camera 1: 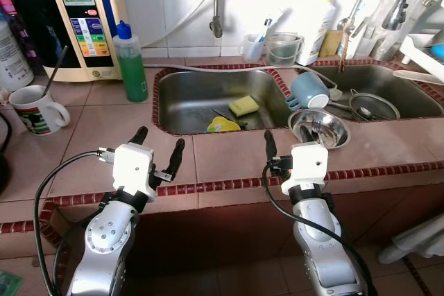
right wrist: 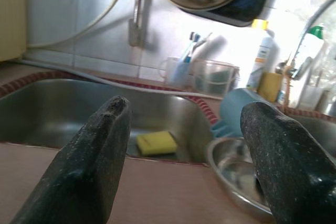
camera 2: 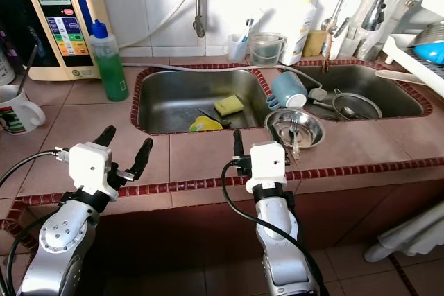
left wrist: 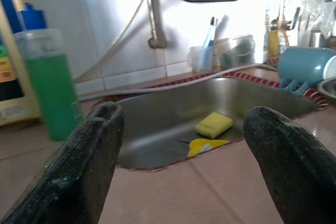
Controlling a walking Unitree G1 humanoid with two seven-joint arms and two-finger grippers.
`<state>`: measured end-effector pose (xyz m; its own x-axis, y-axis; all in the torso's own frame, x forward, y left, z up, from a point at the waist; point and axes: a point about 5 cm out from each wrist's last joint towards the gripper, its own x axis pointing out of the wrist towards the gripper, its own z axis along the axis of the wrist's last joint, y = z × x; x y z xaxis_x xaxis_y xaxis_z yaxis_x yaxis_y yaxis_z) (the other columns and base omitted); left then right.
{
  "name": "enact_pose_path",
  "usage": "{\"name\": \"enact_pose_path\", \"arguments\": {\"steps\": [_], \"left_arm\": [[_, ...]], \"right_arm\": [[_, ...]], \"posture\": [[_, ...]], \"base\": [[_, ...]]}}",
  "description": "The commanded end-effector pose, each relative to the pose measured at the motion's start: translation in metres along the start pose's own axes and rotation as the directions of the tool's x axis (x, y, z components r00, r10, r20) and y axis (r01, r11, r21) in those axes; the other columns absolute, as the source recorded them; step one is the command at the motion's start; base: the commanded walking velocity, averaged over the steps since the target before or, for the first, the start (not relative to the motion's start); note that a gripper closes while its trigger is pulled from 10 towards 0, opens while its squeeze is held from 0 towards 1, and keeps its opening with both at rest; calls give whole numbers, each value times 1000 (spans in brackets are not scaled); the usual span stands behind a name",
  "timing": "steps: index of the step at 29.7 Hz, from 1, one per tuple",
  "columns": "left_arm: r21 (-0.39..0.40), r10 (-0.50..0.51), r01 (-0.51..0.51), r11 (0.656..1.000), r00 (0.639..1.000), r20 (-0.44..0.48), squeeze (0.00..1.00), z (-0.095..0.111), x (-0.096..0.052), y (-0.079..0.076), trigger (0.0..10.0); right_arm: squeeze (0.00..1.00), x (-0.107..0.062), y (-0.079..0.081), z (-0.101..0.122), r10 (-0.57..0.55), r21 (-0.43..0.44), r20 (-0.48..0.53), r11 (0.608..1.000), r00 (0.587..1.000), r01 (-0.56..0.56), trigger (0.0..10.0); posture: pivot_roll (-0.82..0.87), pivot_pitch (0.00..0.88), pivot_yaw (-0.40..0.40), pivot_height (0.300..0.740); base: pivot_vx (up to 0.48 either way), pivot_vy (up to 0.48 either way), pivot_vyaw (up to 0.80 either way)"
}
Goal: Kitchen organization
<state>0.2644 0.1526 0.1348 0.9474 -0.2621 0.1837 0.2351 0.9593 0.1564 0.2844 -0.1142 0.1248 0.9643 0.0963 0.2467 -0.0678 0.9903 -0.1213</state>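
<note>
Just ahead of the right gripper (camera 1: pixel 286 145), on the tiled counter between the two basins, sits a steel bowl (camera 1: pixel 318 128) holding cutlery, probably a fork, though glare makes it hard to tell. Right gripper: fingers spread wide, holding nothing, poised above the counter's front edge, the bowl close beyond its fingertips. A blue mug (camera 1: pixel 308 91) lies tipped on its side just behind the bowl, at the rim of the right basin (camera 1: pixel 416 95); a wire strainer (camera 1: pixel 373 107) rests inside that basin. Ahead and to the left of the right gripper, the left basin (camera 1: pixel 187 98) contains a yellow sponge (camera 1: pixel 243 105) and a yellow object (camera 1: pixel 223 125) beside it. Left gripper (camera 1: pixel 159 149): fingers likewise wide apart and empty, over bare tile near the counter's red-trimmed front edge (camera 1: pixel 229 185), the left basin's near corner just ahead of it. Open tile lies between the two grippers and to the left gripper's left. Farther left stands a white mug (camera 1: pixel 35 109); beyond the left gripper, a green soap bottle (camera 1: pixel 130 64) beside a cream appliance (camera 1: pixel 82 22) at the wall. Behind the basins: a faucet pipe (camera 1: pixel 217 5), cups (camera 1: pixel 270 48) and bottles (camera 1: pixel 326 22).
</note>
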Motion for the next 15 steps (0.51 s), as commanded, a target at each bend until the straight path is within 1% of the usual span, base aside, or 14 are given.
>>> {"name": "enact_pose_path", "arguments": {"steps": [1,15], "left_arm": [[4,-11,11,1000,1000,16,0,5,2,-4,10000],[1,-15,15,1000,1000,12,0,5,0,-5,10000]], "right_arm": [[0,2,-4,4,-4,-7,12,1000,1000,4,10000],[0,-2,-3,3,9,-5,2,1000,1000,-9,10000]], "posture": [[-98,0,-32,740],[-91,0,-43,740]], "base": [[0,-401,0],[0,-460,0]]}}
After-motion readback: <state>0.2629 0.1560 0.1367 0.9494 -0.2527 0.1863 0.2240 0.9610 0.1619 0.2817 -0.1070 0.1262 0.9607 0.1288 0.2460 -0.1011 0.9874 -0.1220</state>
